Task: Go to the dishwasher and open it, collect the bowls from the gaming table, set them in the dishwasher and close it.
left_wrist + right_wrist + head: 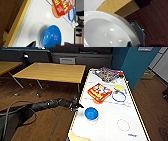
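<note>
The bright blue round bowl (91, 114) stands on the long white-topped gaming table (110, 124), near its yellow-edged left side. The left gripper (76, 106) hovers at that edge, the bowl just beyond it toward the table's middle; whether its fingers are parted I cannot tell. A glossy white bowl (102, 31) sits close against the right wrist, grasp unclear

Two bowls: blue bowl (91, 113), white bowl (106, 31); one red box (99, 91).

black jointed left arm (47, 105) with a loose black cable (17, 112).
</note>
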